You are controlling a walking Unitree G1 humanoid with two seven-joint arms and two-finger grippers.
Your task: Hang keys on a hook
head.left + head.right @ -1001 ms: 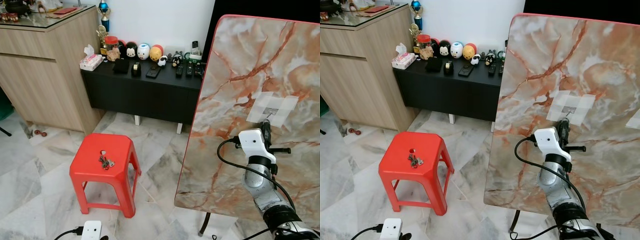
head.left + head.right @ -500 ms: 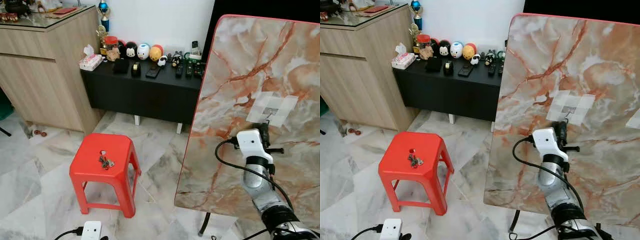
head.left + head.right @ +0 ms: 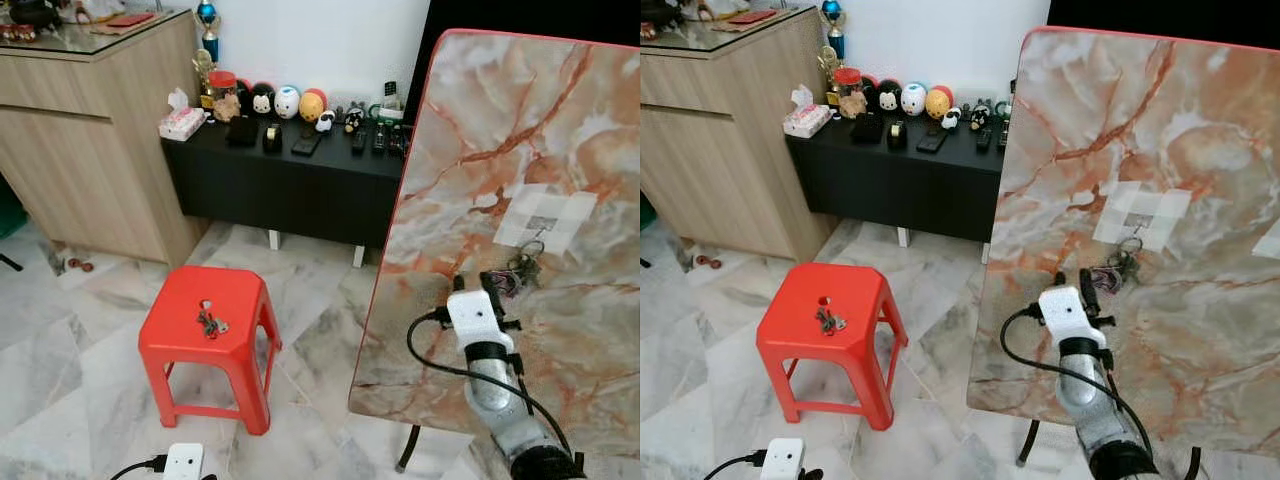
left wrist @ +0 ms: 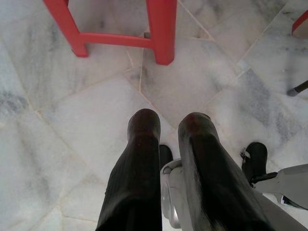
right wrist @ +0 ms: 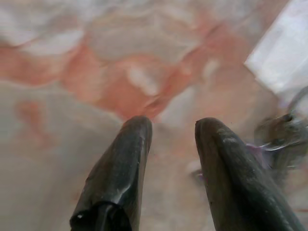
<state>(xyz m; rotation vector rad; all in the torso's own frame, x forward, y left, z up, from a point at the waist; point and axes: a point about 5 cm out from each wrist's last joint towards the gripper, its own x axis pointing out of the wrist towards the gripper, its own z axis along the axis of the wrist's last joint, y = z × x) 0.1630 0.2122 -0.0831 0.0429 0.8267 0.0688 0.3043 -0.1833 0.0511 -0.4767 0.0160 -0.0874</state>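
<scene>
1. a marble-patterned board (image 3: 520,140) with a red edge stands upright on the robot's right, with a patch of white tape (image 3: 545,218) stuck on its face.
2. a small hook (image 3: 1137,226) sits at the middle of that tape, and a bunch of keys (image 3: 522,266) hangs from it by a ring, resting against the board just below the tape.
3. the right gripper (image 5: 171,127) is raised in front of the board, just below and to the left of the hanging keys; its fingers (image 5: 130,159) stand a little apart with nothing between them, and the keys lie just beside one fingertip in the right wrist view.
4. a black cable loops from the white wrist housing (image 3: 472,314) down along the silver arm.
5. a second bunch of keys (image 3: 210,324) lies on the seat of a red plastic stool (image 3: 175,345), well apart from the board, on the marble floor (image 3: 60,350).
6. the left gripper (image 4: 168,125) hangs low over the floor tiles near the stool's legs; its fingers are slightly parted and hold nothing.
7. behind the stool a low black table (image 3: 290,180) carries small round figurines, a tissue box (image 3: 181,123), remotes and other small items.
8. a wooden cabinet (image 3: 80,140) stands to the left of it.
</scene>
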